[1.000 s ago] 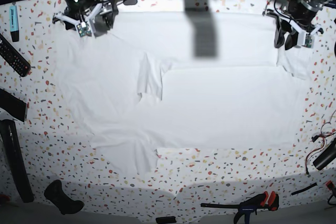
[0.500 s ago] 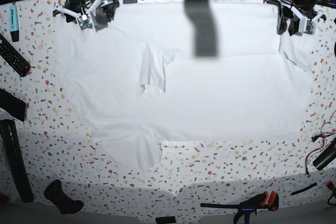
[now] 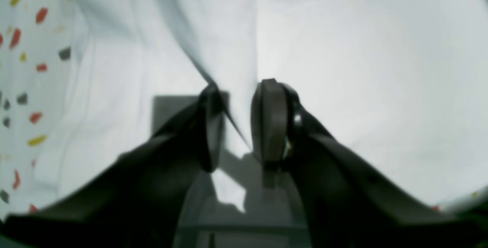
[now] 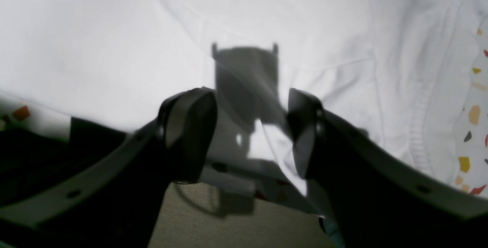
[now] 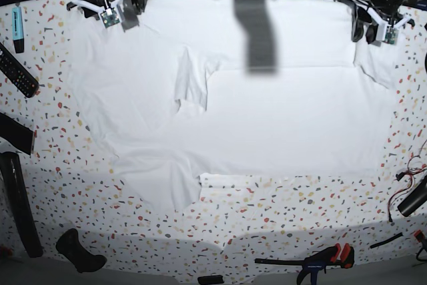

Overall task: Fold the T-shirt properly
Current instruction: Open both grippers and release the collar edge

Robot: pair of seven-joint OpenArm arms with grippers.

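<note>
— Both arms have pulled back toward twelve o'clock. Grip?
— Left end effector pinches the T-shirt; right end effector gapes empty. I see it spread on the desk, folding barely begun.

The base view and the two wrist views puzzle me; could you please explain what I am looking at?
This is a two-armed robot. The base view looks down on a speckled table where a white T-shirt lies spread. The right arm is at far left, the left arm at far right. Each wrist view looks along one arm's jaws. The right jaws stand open over the cloth; a fold runs between the left jaws, though whether they pinch it is unclear.
</note>
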